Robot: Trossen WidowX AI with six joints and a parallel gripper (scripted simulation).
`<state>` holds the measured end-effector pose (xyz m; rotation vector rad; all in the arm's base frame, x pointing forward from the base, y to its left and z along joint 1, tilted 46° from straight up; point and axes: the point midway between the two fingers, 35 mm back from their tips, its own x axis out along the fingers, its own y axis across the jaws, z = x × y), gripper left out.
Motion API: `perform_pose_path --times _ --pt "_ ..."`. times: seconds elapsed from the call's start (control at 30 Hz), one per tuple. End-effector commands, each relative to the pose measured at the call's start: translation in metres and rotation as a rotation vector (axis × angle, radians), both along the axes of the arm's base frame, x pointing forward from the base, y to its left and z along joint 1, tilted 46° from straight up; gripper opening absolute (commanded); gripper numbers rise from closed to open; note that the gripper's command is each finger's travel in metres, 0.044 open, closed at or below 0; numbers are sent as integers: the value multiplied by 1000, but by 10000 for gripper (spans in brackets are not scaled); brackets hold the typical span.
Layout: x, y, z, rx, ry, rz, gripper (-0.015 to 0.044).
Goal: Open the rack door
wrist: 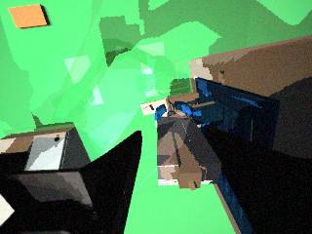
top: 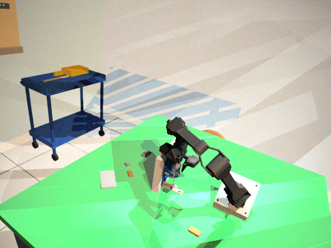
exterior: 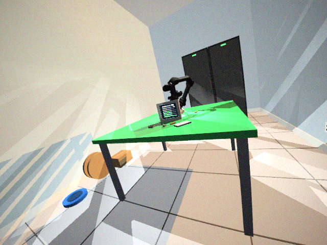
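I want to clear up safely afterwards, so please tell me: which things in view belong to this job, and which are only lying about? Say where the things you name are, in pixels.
For the job:
- gripper [top: 177, 169] [wrist: 173, 133], open
- upright handle [wrist: 185, 141], between its fingers
- blue rack [wrist: 244, 112]

Just lying about:
- pale flat slab [top: 108, 179] [exterior: 182, 123]
- small orange block [top: 130, 173] [exterior: 172, 123]
- yellow-orange block [top: 194, 231] [exterior: 196, 112] [wrist: 29, 16]

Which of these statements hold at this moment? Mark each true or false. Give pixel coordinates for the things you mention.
1. The gripper [top: 178, 169] [wrist: 173, 133] is shut on the handle [wrist: 180, 151]. False: its fingers stand apart, with green showing between one finger and the handle.
2. The arm stands on a white base plate [top: 254, 184] [wrist: 46, 151]. True.
3. The yellow box [top: 77, 70] is on the cart's lower shelf. False: it lies on the top shelf [top: 48, 89].
4. The blue ring [exterior: 68, 203] is off the table [top: 80, 213] [exterior: 224, 121] [wrist: 97, 117]. True.
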<state>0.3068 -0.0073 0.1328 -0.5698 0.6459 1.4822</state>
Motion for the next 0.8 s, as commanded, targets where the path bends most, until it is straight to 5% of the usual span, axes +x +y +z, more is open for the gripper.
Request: perform_pose_path --times 0.0,0.77 --pt "3 -1 -2 -3 129 -139 290" --pt "3 -1 -2 -17 942 -938 290"
